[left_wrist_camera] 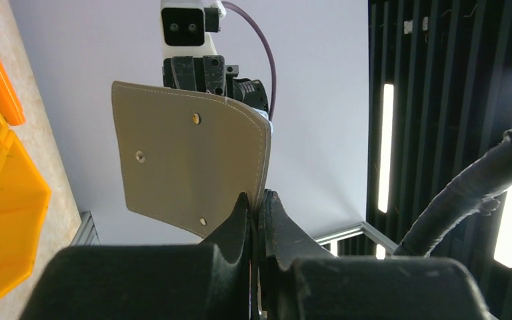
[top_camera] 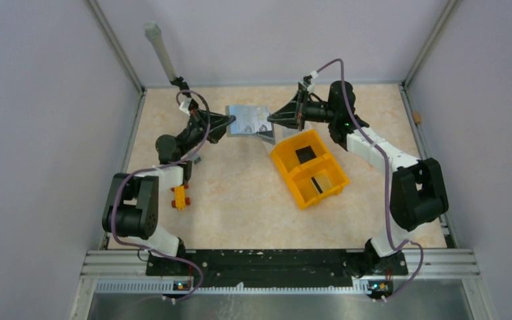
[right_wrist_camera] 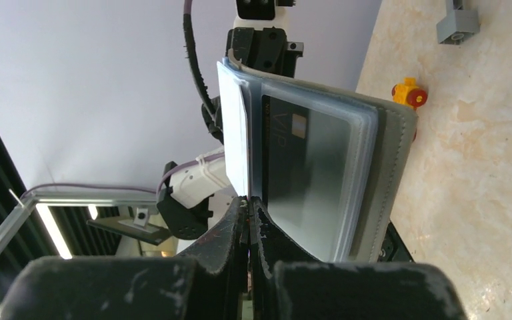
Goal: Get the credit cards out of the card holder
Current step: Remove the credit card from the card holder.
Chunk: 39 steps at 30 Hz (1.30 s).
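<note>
The grey card holder (top_camera: 250,121) hangs open above the table's far side, held between both arms. My left gripper (top_camera: 230,123) is shut on its left edge; the left wrist view shows the holder's grey outer cover (left_wrist_camera: 187,160) pinched in the jaws of that gripper (left_wrist_camera: 259,199). My right gripper (top_camera: 271,119) is shut at the holder's right side. In the right wrist view this gripper (right_wrist_camera: 249,200) pinches the lower edge of a thin pale card (right_wrist_camera: 233,133) at the holder's inner leaves. A dark card (right_wrist_camera: 293,153) sits in a clear sleeve beside it.
An orange two-compartment bin (top_camera: 309,168) lies right of centre, a dark card (top_camera: 305,155) in the far compartment and another (top_camera: 319,183) in the near one. A small orange-yellow toy (top_camera: 180,197) sits by the left arm. A grey tube (top_camera: 160,50) leans in the back-left corner.
</note>
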Each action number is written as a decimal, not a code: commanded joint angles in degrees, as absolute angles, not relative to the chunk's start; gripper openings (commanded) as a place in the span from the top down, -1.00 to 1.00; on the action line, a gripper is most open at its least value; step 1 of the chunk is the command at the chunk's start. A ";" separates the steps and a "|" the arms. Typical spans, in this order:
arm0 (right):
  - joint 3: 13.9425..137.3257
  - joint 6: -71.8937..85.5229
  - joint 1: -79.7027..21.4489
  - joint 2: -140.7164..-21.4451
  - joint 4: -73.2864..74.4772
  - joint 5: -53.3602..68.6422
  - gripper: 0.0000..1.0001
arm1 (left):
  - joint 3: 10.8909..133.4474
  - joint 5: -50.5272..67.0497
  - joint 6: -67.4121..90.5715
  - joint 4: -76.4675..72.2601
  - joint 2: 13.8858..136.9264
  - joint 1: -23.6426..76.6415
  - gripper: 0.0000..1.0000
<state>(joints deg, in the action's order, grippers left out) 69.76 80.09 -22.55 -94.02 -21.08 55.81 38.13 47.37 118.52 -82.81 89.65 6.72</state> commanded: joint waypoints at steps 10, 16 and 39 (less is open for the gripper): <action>70.03 73.77 -20.46 -91.66 -16.55 58.06 1.00 | 40.26 50.46 118.13 -86.54 88.12 6.20 1.00; 70.59 75.62 -21.27 -92.40 -19.18 57.92 1.00 | 40.53 50.87 117.27 -85.06 87.69 6.54 1.00; 71.89 71.34 -21.50 -93.71 -14.71 57.89 1.00 | 40.23 52.72 107.93 -70.83 84.51 6.52 1.00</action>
<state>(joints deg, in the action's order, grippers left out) 69.76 73.60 -21.43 -93.80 -15.05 57.12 38.26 52.12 111.87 -73.34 87.57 6.46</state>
